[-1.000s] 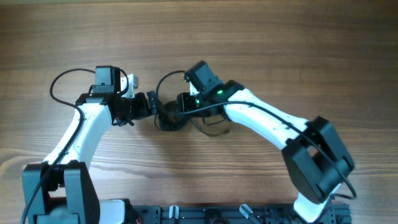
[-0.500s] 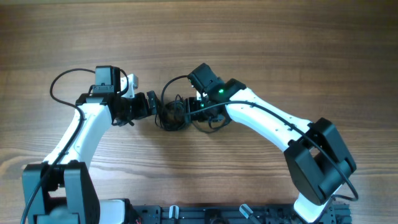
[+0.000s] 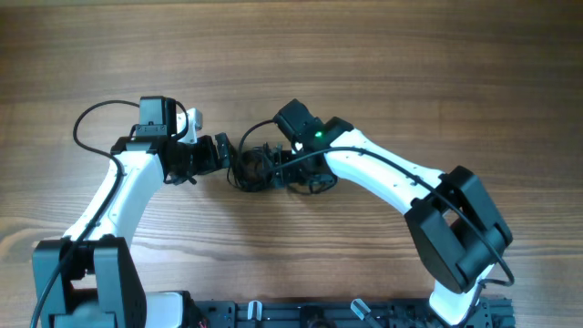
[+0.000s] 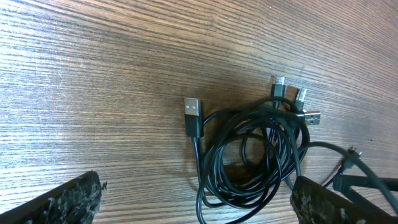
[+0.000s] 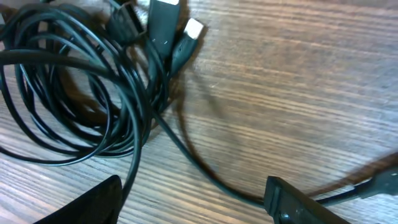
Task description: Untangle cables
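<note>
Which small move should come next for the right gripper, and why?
Probably shut the right gripper on the loose strand: it leaves the coiled cables and runs between the open fingers, so a gentle pull away could free it.

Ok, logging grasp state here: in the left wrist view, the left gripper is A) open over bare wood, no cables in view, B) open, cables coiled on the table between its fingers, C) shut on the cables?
B: the left gripper has its fingers wide apart at the lower corners, and the cables lie coiled on the table between them.
</note>
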{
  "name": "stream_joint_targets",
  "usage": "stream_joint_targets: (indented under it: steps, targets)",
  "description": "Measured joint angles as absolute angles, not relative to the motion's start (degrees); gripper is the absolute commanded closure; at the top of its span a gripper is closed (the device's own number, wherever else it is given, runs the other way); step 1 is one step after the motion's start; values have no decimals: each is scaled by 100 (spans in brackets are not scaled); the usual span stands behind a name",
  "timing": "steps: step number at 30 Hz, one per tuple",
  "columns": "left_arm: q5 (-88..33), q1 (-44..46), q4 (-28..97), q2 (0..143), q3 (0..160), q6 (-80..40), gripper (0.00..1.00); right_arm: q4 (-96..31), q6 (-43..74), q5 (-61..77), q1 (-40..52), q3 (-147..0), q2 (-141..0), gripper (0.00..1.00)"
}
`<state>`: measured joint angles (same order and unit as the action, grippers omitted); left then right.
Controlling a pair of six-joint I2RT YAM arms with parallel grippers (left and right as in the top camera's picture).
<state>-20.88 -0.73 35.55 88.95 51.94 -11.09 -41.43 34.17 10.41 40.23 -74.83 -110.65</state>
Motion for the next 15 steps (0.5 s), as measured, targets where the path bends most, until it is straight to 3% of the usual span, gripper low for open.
stream_joint_targets:
  steps: [9, 15]
  targets:
    - [-2088, -73, 3553, 8895, 5194, -1109, 0, -4718, 3194, 1376, 3509, -7483, -11065, 25]
    - [-2088, -73, 3553, 8895, 5194, -1109, 0, -5231, 2362, 1072, 3531, -7483, -11065, 26]
